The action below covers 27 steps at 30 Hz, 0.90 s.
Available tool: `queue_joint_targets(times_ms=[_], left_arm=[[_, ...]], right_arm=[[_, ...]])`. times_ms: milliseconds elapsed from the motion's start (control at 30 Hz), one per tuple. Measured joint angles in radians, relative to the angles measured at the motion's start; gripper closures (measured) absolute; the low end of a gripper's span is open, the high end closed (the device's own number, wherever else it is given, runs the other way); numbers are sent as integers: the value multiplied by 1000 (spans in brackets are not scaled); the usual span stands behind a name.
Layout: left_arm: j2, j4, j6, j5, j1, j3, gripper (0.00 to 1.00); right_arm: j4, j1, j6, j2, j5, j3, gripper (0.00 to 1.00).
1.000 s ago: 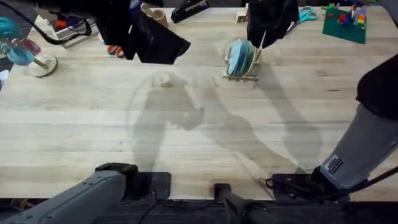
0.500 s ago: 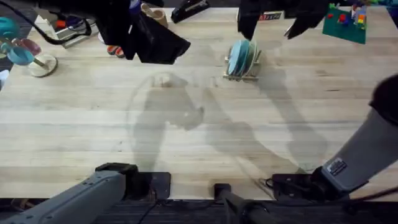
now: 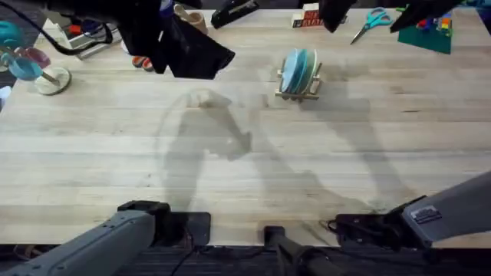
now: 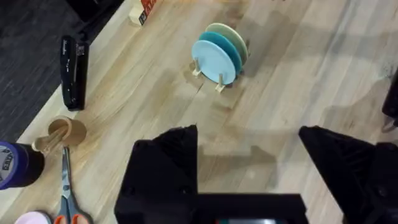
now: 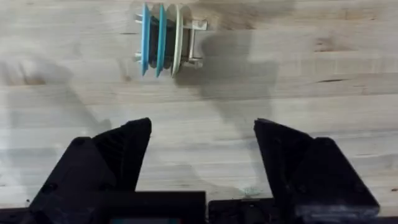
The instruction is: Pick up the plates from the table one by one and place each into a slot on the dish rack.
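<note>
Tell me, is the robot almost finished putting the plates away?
It looks finished. All three plates stand upright in the dish rack, side by side on edge. No plate lies on the table. Nothing is in hand: the left end effector and the right end effector are both open and empty, away from the rack. Nothing seems left but pulling the arms back.

Bright, even overhead light throws soft arm shadows across the table (image 3: 92,146); near arms blur.
</note>
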State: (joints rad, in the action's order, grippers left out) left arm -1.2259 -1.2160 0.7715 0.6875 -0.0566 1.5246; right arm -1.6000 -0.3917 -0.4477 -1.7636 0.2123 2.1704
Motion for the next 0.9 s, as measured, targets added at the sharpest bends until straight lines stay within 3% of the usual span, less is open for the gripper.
queue_joint_targets(times_ms=[333, 700, 900], left_arm=[[0, -28, 0, -13, 0, 0, 8], [0, -47, -65, -91, 0, 0, 8], [0, -56, -76, -105, 0, 0, 8]], right_arm=[[-4, -106, -2, 161, 41, -38, 8], [259, -175, -24, 443, 76, -471, 6], [289, -175, -24, 498, 75, -556, 6]])
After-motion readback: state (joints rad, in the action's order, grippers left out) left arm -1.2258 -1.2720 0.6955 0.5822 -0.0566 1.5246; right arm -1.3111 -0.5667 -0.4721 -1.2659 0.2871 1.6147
